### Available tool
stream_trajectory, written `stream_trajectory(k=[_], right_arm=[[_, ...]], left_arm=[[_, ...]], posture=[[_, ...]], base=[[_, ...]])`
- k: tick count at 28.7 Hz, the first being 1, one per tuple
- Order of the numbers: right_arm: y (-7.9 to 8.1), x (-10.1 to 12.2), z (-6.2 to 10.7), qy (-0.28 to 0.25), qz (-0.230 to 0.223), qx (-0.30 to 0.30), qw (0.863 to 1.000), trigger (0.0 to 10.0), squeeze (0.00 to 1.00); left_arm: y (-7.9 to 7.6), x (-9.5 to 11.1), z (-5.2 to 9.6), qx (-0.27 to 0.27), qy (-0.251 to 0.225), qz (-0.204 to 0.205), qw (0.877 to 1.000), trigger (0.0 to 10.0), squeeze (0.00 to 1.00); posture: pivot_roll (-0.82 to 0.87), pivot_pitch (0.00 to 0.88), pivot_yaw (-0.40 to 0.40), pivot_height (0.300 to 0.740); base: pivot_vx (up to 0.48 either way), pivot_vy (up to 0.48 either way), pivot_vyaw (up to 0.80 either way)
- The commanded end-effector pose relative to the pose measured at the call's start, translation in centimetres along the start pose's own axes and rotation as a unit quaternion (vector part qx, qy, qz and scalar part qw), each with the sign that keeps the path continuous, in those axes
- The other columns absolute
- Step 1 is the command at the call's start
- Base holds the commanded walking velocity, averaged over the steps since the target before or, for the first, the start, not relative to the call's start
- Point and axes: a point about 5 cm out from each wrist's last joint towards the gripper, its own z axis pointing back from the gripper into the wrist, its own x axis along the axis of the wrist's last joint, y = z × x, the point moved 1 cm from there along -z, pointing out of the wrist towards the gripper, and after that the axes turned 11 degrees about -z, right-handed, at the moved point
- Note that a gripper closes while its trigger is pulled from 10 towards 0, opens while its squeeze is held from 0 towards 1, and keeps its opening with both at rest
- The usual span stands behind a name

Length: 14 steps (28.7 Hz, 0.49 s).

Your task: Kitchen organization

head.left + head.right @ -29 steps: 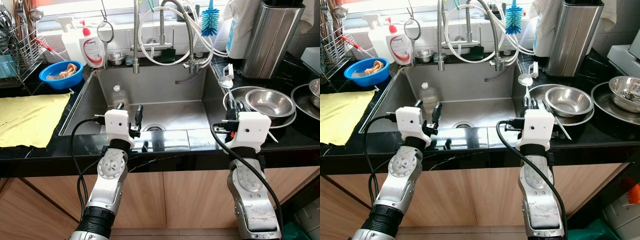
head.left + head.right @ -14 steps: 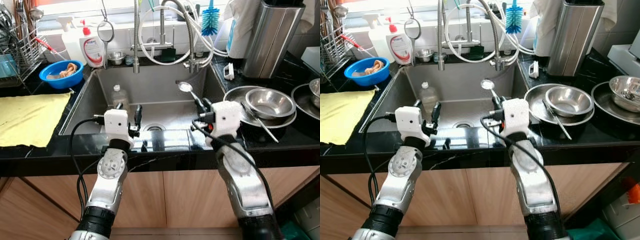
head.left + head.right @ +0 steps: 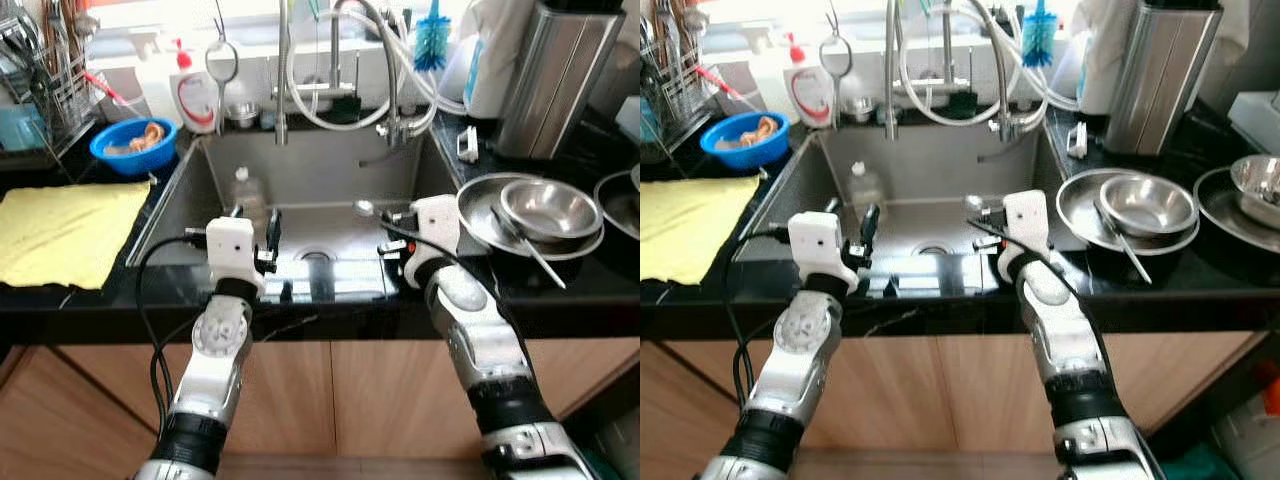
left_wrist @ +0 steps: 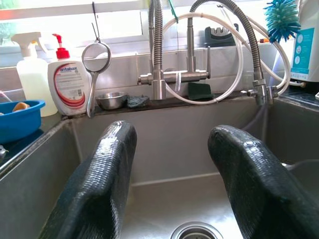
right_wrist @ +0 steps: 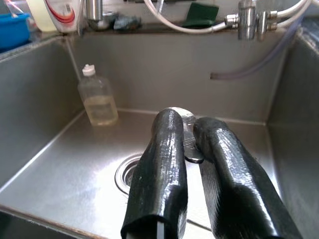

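My right gripper (image 3: 393, 217) is shut on a steel spoon (image 3: 364, 208), holding it over the right half of the steel sink (image 3: 330, 165). In the right wrist view the spoon (image 5: 188, 133) is pinched between the two black fingers (image 5: 162, 164), its bowl sticking out above the drain (image 5: 127, 172). My left gripper (image 3: 256, 220) is open and holds nothing; it hangs over the sink's front edge, left of the drain (image 3: 315, 257). A small clear bottle (image 3: 248, 190) stands in the sink at its back left.
A steel bowl (image 3: 550, 205) sits on a steel plate (image 3: 480, 210) on the right counter, with a utensil (image 3: 530, 248) lying across them. A yellow cloth (image 3: 60, 230), blue bowl (image 3: 130, 147) and dish rack (image 3: 30, 70) are on the left. Faucet hoses (image 3: 340, 70) hang behind the sink.
My right gripper has carried the spoon leftward from the steel plate to over the sink, and lower. The left gripper has stayed put. The camera has shifted slightly.
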Motion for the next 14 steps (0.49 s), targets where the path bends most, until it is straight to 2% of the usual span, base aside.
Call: stream_trajectory(k=[1, 4, 5, 6, 7, 8, 10, 14], right_arm=[[0.17, 0.64, -0.41, -0.006, -0.001, -0.001, 1.0, 10.0, 0.0], [0.19, 0.75, -0.64, -0.009, -0.008, 0.002, 1.0, 10.0, 0.0], [0.21, 0.7, -0.65, -0.009, -0.008, 0.003, 1.0, 10.0, 0.2], [0.22, 0.66, -0.65, -0.009, -0.008, 0.003, 1.0, 10.0, 0.2], [0.22, 0.55, -0.68, -0.007, -0.002, 0.001, 1.0, 10.0, 0.74], [0.28, 0.52, -0.67, -0.008, -0.005, 0.002, 1.0, 10.0, 0.81], [0.57, 0.45, -0.62, -0.01, -0.005, 0.004, 1.0, 10.0, 0.89], [0.76, 0.38, -0.61, -0.013, 0.004, 0.002, 1.0, 10.0, 0.81]], left_arm=[[0.58, 0.29, -0.15, 0.007, -0.005, -0.006, 1.0, 10.0, 0.0], [0.52, 0.31, -0.15, 0.005, -0.005, -0.006, 1.0, 10.0, 0.0], [0.48, 0.3, -0.14, 0.005, -0.005, -0.006, 1.0, 10.0, 0.0], [0.46, 0.29, -0.13, 0.004, -0.005, -0.006, 1.0, 10.0, 0.0], [0.41, 0.32, -0.14, 0.003, -0.006, -0.006, 1.0, 10.0, 0.0], [0.39, 0.32, -0.13, 0.003, -0.006, -0.006, 1.0, 10.0, 0.0], [0.39, 0.33, -0.09, 0.002, -0.007, -0.005, 1.0, 10.0, 0.0], [0.37, 0.32, 0.0, 0.001, -0.007, -0.006, 1.0, 10.0, 0.0]], posture=[[-0.14, 0.0, 0.072, 0.74], [-0.14, 0.0, 0.072, 0.74], [-0.14, 0.0, 0.073, 0.74], [-0.14, 0.0, 0.073, 0.74], [-0.14, 0.0, 0.073, 0.74], [-0.14, 0.0, 0.072, 0.74], [-0.14, 0.0, 0.072, 0.74], [-0.14, 0.0, 0.072, 0.74]], base=[[0.0, 0.0, 0.0], [0.0, 0.0, 0.0], [0.0, 0.0, 0.0], [0.0, 0.0, 0.0], [0.0, 0.0, 0.0], [0.0, 0.0, 0.0], [0.0, 0.0, 0.0], [0.0, 0.0, 0.0]])
